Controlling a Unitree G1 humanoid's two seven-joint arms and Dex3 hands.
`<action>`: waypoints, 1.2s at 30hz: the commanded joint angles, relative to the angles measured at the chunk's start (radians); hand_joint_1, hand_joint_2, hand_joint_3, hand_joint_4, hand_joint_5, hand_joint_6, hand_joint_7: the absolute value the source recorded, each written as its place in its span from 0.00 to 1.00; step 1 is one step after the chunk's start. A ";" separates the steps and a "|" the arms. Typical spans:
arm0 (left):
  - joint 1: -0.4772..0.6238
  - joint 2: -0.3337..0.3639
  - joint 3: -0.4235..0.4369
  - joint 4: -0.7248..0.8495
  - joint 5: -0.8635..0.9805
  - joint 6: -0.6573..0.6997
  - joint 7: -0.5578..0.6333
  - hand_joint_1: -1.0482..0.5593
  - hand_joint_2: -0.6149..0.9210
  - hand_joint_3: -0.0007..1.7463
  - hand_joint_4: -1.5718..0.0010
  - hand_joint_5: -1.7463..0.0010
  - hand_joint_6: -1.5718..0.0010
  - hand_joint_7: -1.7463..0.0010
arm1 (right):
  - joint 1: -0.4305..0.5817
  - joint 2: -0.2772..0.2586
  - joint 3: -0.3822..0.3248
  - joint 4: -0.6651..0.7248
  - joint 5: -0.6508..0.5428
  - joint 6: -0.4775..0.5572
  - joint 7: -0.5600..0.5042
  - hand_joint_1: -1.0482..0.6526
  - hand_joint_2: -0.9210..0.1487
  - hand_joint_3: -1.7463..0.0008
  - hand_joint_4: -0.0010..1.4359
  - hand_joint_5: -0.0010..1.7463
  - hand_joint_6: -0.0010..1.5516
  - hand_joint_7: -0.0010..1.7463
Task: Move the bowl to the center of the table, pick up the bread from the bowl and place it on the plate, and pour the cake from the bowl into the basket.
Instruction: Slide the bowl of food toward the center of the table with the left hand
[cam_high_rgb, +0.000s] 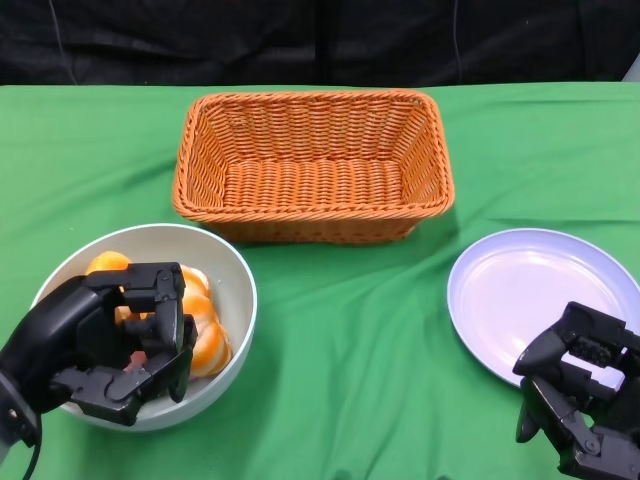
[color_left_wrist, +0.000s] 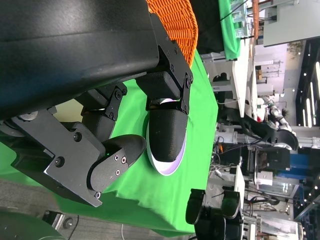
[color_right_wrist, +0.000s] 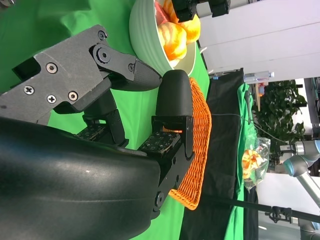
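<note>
Bowl (cam_high_rgb: 235, 290) sitting at 8 o'clock on the green table (cam_high_rgb: 350, 330), bread and cake inside, left hand (cam_high_rgb: 110, 345) over the bowl; right hand (cam_high_rgb: 580, 390) hovering, fingers spread and holding nothing, by the plate (cam_high_rgb: 520, 290) at 4 o'clock; basket (cam_high_rgb: 312, 165) standing at 12 o'clock.

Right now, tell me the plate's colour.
The plate is pale lavender with a white rim, best seen in the head view.
</note>
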 joint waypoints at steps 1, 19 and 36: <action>-0.012 0.008 0.013 0.009 -0.009 -0.013 -0.005 0.64 0.75 0.69 0.48 0.00 0.52 0.11 | -0.003 0.000 -0.008 0.005 -0.010 -0.021 -0.002 0.50 0.27 0.50 0.47 0.94 0.44 0.75; -0.108 0.018 0.202 -0.016 -0.106 -0.020 0.165 0.45 0.88 0.29 0.53 0.32 0.46 0.64 | -0.026 0.043 0.025 0.019 -0.046 -0.020 -0.037 0.50 0.27 0.49 0.47 0.95 0.43 0.77; -0.147 0.066 0.279 0.002 -0.135 0.042 0.190 0.32 1.00 0.10 0.54 0.81 0.52 0.99 | -0.030 0.051 0.031 0.029 -0.070 -0.037 -0.040 0.48 0.28 0.50 0.48 0.95 0.45 0.76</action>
